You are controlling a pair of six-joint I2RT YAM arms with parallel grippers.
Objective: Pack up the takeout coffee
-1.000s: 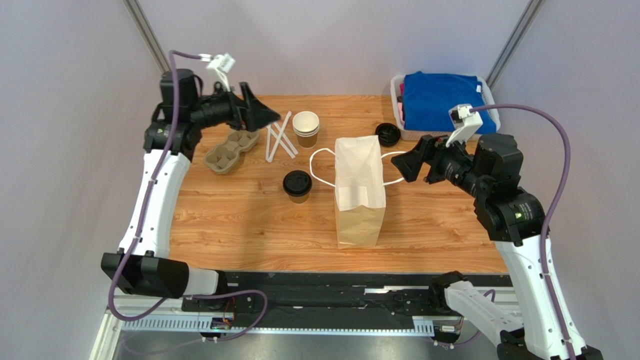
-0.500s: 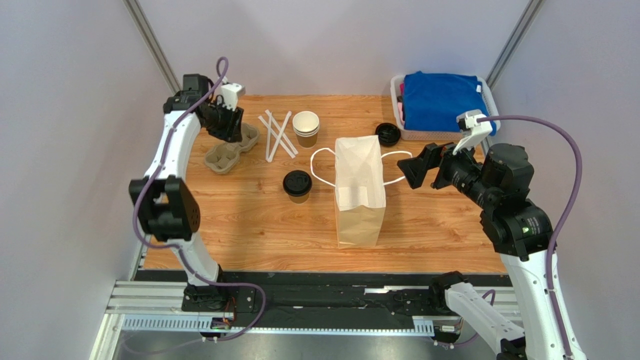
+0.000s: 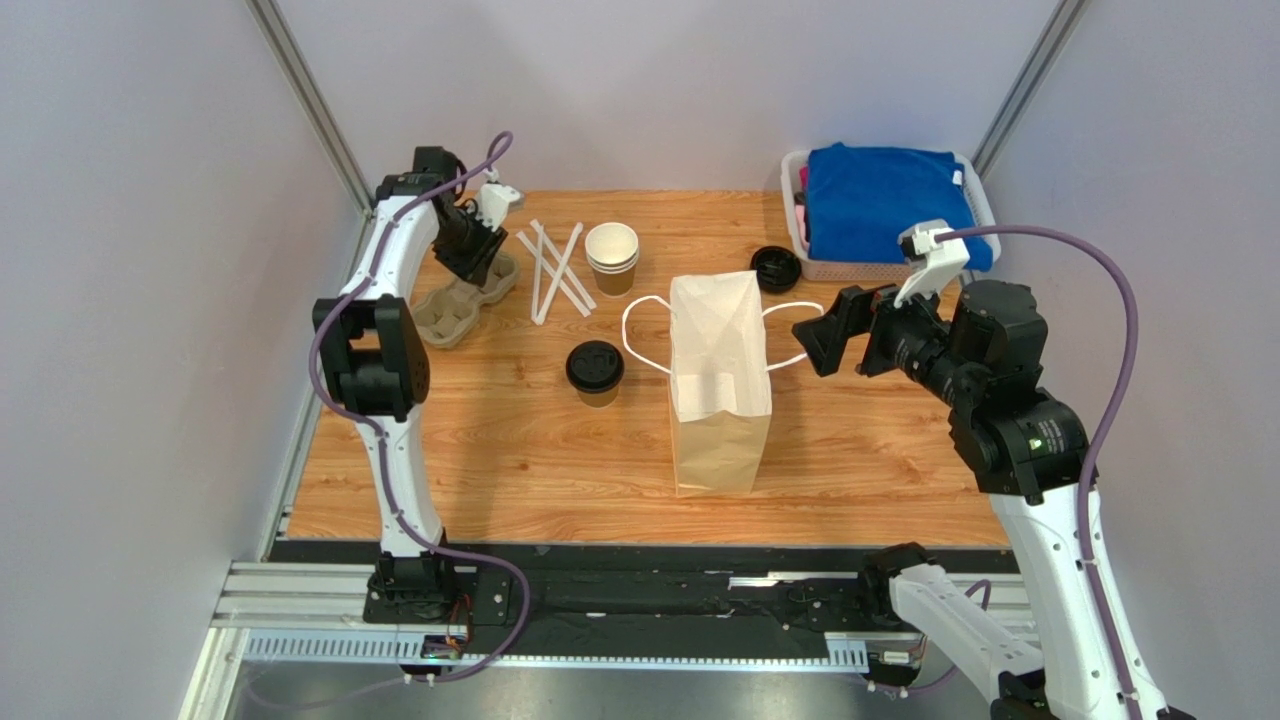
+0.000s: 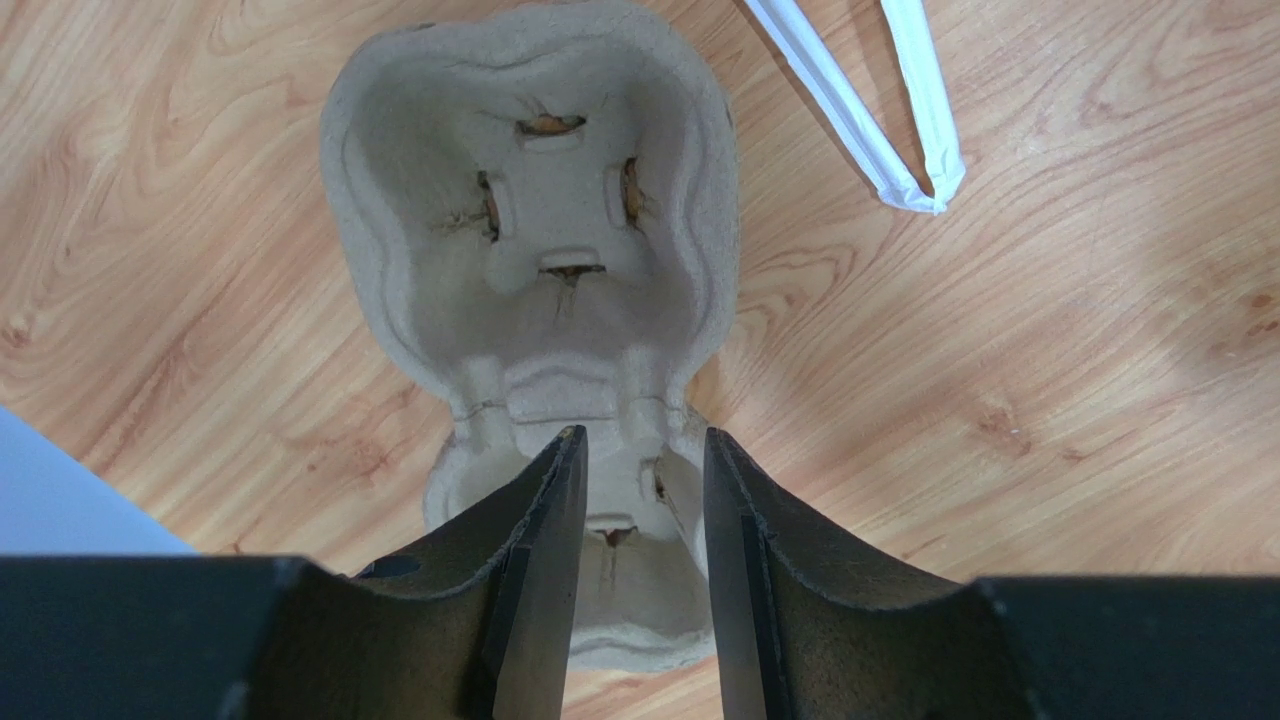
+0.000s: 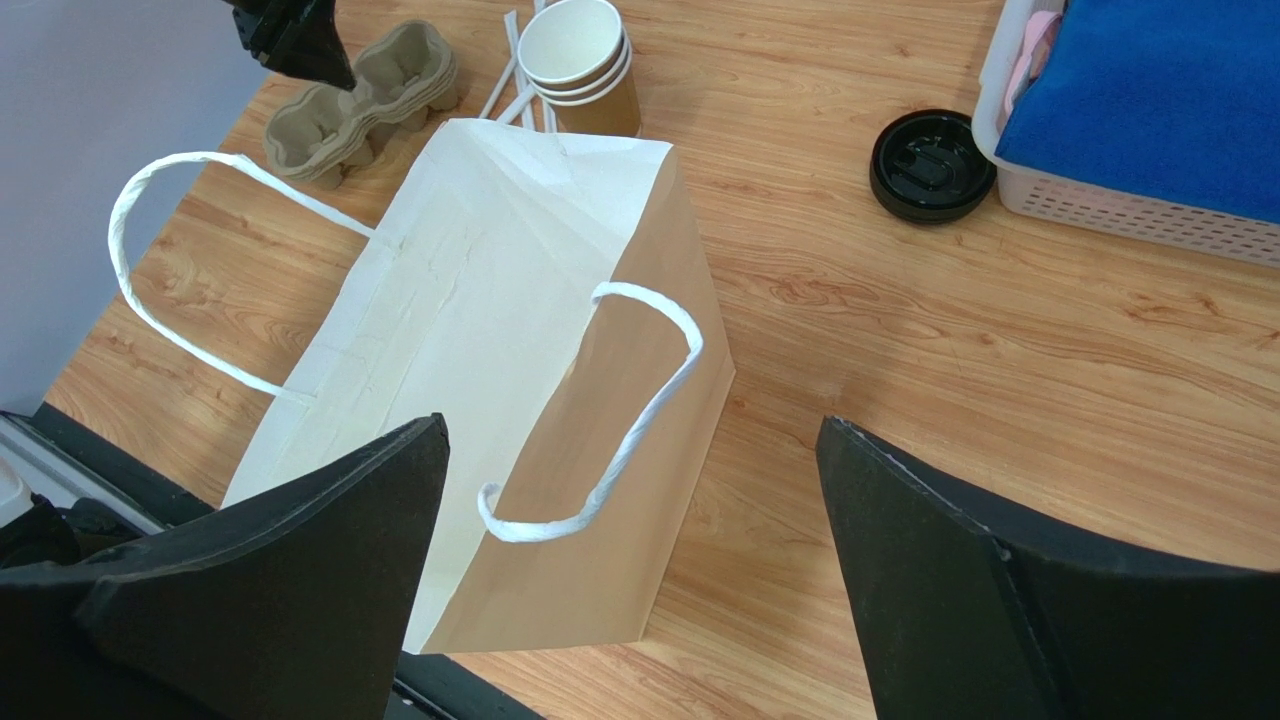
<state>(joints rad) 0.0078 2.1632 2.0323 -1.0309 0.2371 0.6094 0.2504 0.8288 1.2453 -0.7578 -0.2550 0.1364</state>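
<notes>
The takeout coffee [image 3: 595,368], a short brown cup with a black lid, stands upright left of the paper bag [image 3: 718,398], apart from both grippers. It does not show in either wrist view. My left gripper [image 3: 478,255] is at the back left, down over the pulp cup carrier [image 3: 440,315]. In the left wrist view its jaws [image 4: 639,438] are narrowed around the carrier's [image 4: 534,225] middle ridge. Whether they touch it is unclear. My right gripper [image 3: 819,333] hovers wide open just right of the bag's [image 5: 496,345] mouth, holding nothing.
A stack of lidless cups [image 3: 612,255] and white straws [image 3: 556,270] lie behind the coffee. A loose black lid [image 3: 775,267] sits beside a white basket [image 3: 792,203] of blue cloth at the back right. The bag's white handles stick out to both sides.
My left arm has swung over and down onto the cup carrier, and its jaws have narrowed from wide open. My right gripper has opened a little wider and barely shifted.
</notes>
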